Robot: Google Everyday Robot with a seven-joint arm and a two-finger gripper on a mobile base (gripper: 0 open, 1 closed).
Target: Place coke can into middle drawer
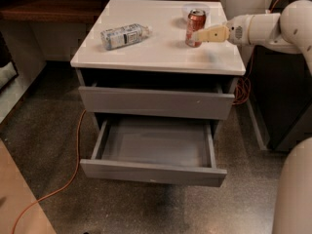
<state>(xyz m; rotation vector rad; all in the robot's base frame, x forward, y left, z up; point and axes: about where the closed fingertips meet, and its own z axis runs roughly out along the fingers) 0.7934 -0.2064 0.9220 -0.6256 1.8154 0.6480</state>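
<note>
The coke can (196, 21) stands upright on the white cabinet top (161, 52), near its back right corner. My gripper (202, 35) reaches in from the right at the height of the can's upper half, its tip right at the can's right side. Whether it touches the can cannot be told. The middle drawer (155, 172) is pulled out wide below the cabinet front, and its grey inside holds nothing.
A clear plastic bottle (124, 35) lies on its side on the left of the top. A clear bowl (195, 8) sits just behind the can. An orange cable (73, 172) runs over the floor left of the cabinet. A dark unit (285, 106) stands to the right.
</note>
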